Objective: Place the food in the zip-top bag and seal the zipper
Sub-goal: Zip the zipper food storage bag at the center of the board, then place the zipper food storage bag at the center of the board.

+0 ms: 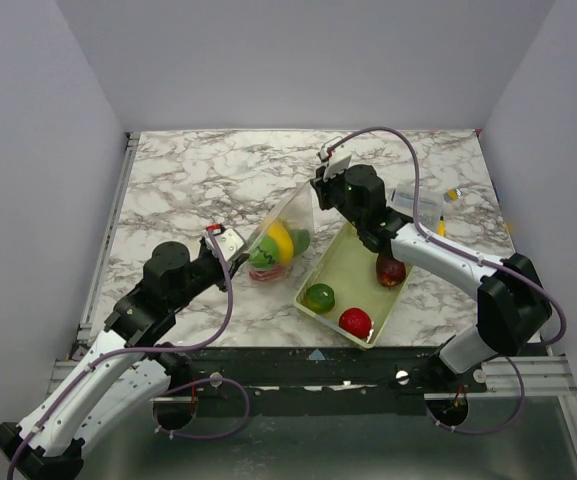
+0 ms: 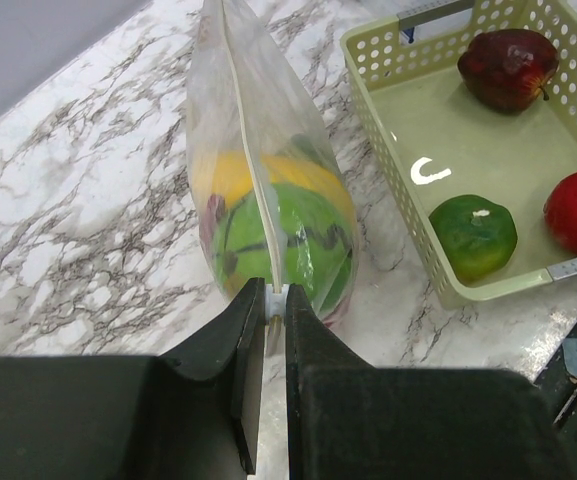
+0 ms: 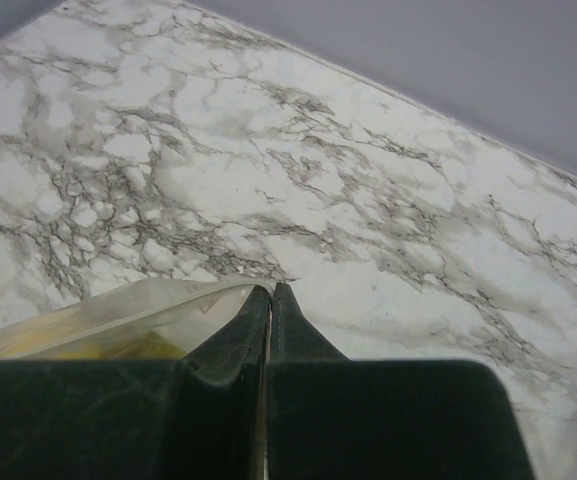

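Observation:
The clear zip-top bag (image 1: 286, 225) stands stretched between my two grippers, with yellow and green food (image 1: 275, 246) inside it; it also shows in the left wrist view (image 2: 258, 180). My left gripper (image 1: 230, 243) is shut on the white zipper slider (image 2: 275, 300) at the bag's near end. My right gripper (image 1: 320, 182) is shut on the bag's far top corner (image 3: 253, 290). A dark red piece (image 1: 390, 269), a green piece (image 1: 319, 297) and a red piece (image 1: 355, 322) lie in the pale lattice basket (image 1: 340, 262).
A rigid clear plastic box (image 1: 418, 205) sits at the right behind the basket, with small yellow and blue bits (image 1: 452, 195) near it. The basket lies just right of the bag, close to the table's front edge.

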Available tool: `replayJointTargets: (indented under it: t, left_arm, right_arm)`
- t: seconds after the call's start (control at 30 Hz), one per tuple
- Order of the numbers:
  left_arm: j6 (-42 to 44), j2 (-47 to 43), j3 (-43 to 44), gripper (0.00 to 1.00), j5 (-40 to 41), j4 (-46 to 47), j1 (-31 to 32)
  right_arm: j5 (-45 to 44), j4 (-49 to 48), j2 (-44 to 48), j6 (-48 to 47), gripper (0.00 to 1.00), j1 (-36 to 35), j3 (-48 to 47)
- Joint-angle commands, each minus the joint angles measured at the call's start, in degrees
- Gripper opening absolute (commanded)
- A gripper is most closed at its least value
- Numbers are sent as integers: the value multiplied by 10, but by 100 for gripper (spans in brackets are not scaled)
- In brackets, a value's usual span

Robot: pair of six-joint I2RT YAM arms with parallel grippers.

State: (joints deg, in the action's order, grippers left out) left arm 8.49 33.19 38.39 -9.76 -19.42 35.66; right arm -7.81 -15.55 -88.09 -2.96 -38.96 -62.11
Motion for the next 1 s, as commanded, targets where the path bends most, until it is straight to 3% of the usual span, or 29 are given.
replayJointTargets:
  t: [0.0, 0.37, 0.57, 0.63, 0.67, 0.7, 0.83, 0.97]
  left_arm:
    - [-1, -11, -12, 0, 8, -19, 3]
    - [-4, -1, -14, 0, 20, -12, 3]
    - [-21, 9, -4, 34, 91, 7, 2]
    - [-24, 3, -3, 40, 135, 14, 1]
    - [-25, -2, -3, 47, 159, 17, 1]
    - [-30, -10, -5, 70, 186, 21, 0]
    - [-31, -43, -18, 74, 274, 36, -3]
    - [-43, -80, -37, 87, 349, 57, -8]
  right_arm:
    - [-37, -33, -13, 2, 0, 28, -20]
    - [0, -22, -19, -8, 0, 31, -23]
    - [28, -3, -29, -1, 0, 30, -30]
    - [30, 5, -37, 8, 0, 31, -39]
    - [27, 7, -42, 13, 0, 31, -43]
    - [26, 7, -46, 18, 0, 30, -46]
    - [16, 14, -72, 28, 0, 30, -70]
    - [-8, 29, -107, 62, 0, 30, -104]
